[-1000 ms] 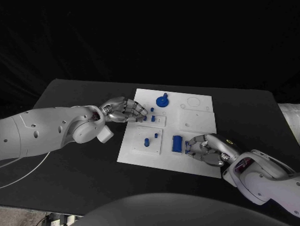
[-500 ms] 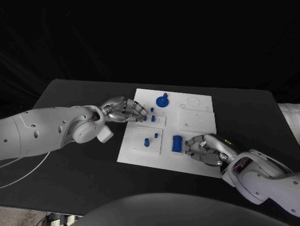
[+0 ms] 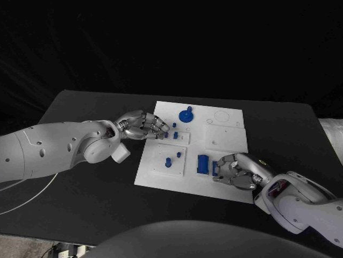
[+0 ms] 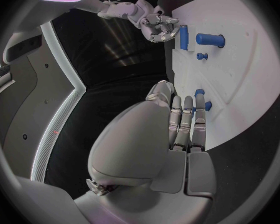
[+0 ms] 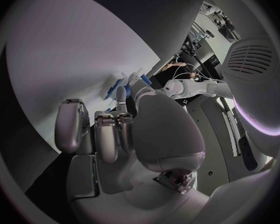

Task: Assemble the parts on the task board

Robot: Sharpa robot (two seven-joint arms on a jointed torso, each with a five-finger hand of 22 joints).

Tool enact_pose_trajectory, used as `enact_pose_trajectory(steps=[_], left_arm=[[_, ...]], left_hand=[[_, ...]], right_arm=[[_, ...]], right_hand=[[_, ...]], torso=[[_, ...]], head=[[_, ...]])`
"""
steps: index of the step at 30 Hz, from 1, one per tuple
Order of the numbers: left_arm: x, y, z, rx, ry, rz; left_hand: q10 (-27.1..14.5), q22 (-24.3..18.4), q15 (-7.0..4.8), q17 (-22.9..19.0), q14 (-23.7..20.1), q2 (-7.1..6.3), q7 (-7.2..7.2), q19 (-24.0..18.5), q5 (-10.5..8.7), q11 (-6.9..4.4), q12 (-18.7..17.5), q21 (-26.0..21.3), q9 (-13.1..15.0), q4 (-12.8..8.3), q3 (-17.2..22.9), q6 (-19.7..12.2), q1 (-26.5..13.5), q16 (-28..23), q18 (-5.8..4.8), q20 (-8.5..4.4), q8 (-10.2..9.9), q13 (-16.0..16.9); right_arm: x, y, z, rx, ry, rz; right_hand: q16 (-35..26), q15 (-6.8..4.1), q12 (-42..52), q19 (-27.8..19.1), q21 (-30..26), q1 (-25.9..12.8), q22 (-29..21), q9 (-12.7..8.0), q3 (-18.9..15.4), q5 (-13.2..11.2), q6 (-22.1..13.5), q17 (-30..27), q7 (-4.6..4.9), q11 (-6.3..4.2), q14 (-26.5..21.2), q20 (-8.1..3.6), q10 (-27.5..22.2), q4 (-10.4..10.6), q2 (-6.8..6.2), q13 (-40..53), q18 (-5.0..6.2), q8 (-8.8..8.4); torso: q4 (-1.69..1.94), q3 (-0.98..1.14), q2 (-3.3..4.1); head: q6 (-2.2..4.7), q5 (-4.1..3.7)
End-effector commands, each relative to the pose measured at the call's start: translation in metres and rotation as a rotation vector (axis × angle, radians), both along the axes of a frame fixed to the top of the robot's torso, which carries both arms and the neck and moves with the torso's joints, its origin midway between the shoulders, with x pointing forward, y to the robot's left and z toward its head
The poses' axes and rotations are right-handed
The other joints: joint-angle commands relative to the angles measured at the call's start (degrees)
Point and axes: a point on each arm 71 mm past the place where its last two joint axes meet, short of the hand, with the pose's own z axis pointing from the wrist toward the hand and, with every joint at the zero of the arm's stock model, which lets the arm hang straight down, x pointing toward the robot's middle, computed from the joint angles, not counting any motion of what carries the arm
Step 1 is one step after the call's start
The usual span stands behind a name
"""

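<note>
Over the task board, head view: the left hand sits at the board's left edge, fingers curled toward two small blue pegs on a raised tile just beside the fingertips; whether it touches or pinches one I cannot tell. The right hand hovers over the board's near right part, fingers bent toward a blue rectangular block just to its left, long axis running near-to-far; contact unclear. A blue round part lies toward the far edge, nearer the left hand, well apart from both. Left wrist view: left-hand fingers lie straight and close together, tips by the pegs at the board's rim, nothing visibly held; the right hand shows beside the block. Right wrist view: right-hand fingers curl loosely, tips by the block; a grasp is hidden, likely none.
</note>
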Motion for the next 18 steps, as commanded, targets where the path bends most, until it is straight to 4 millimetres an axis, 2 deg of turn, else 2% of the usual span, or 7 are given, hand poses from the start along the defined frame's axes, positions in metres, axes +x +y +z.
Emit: enact_pose_trajectory(steps=[1, 9, 14, 18], left_arm=[[-0.001, -0.002, 0.001, -0.014, -0.007, -0.014], [-0.001, -0.003, 0.001, -0.016, -0.011, -0.014], [-0.001, -0.003, 0.002, -0.023, -0.022, -0.012], [-0.002, -0.003, 0.004, -0.033, -0.036, -0.011]], left_hand=[[0.3, 0.1, 0.07, -0.1, 0.3, 0.12, 0.33, 0.0, 0.39, 0.00, -0.2, 0.4, 0.0, 0.0, 0.4, 0.1, 0.4, 0.2, 0.08, 0.26, 0.1, -0.1], [0.3, 0.2, 0.09, -0.1, 0.3, 0.12, 0.34, 0.0, 0.42, 0.02, -0.3, 0.4, 0.0, 0.0, 0.4, 0.1, 0.4, 0.2, 0.08, 0.26, 0.1, -0.1], [0.4, 0.3, 0.10, -0.1, 0.4, 0.18, 0.34, 0.0, 0.49, 0.04, -0.3, 0.5, 0.0, 0.0, 0.5, 0.2, 0.5, 0.2, 0.08, 0.26, 0.1, -0.1], [0.6, 0.5, 0.12, -0.2, 0.6, 0.21, 0.34, 0.0, 0.56, 0.04, -0.2, 0.6, 0.0, -0.1, 0.5, 0.3, 0.5, 0.3, 0.08, 0.26, 0.2, -0.2]], right_arm=[[-0.002, 0.002, 0.002, 0.041, -0.006, 0.026], [-0.004, -0.001, 0.008, 0.100, -0.033, 0.023], [-0.006, -0.007, 0.016, 0.161, -0.066, -0.004], [-0.003, -0.014, 0.030, 0.201, -0.104, -0.028]], right_hand=[[0.2, -0.36, 0.2, -0.3, 0.2, 0.0, 10.0, 0.3, -1.1, -0.2, -0.6, 15.1, -0.06, -0.29, 6.1, 0.09, 6.1, 0.7, -0.85, 15.1, -0.11, 0.45], [0.2, -0.56, 0.2, -0.2, 0.4, 1.5, 10.1, 1.0, -4.1, -0.2, -1.4, 15.1, -0.22, -0.43, 6.1, -0.10, 6.1, 3.6, -1.22, 15.1, -0.17, 1.76], [0.2, -0.51, 0.2, 0.3, 1.1, 2.9, 10.3, 1.3, -4.9, -0.1, 0.3, 15.1, -0.69, -0.35, 6.1, -0.09, 6.1, 5.1, -0.82, 15.1, -0.33, 3.00], [0.2, -0.58, 0.2, 0.7, 1.8, 3.4, 10.5, 1.2, -5.1, -0.1, 1.0, 15.1, -0.87, -0.46, 6.1, -0.13, 6.1, 5.8, -0.47, 15.1, -0.49, 3.33]], torso=[[-0.02, 0.00, 0.04], [-0.01, 0.02, 0.02], [0.00, 0.05, -0.04], [-0.02, 0.05, -0.04]], head=[[0.01, 0.03], [0.01, 0.25], [0.01, 0.33], [0.01, 0.21]])
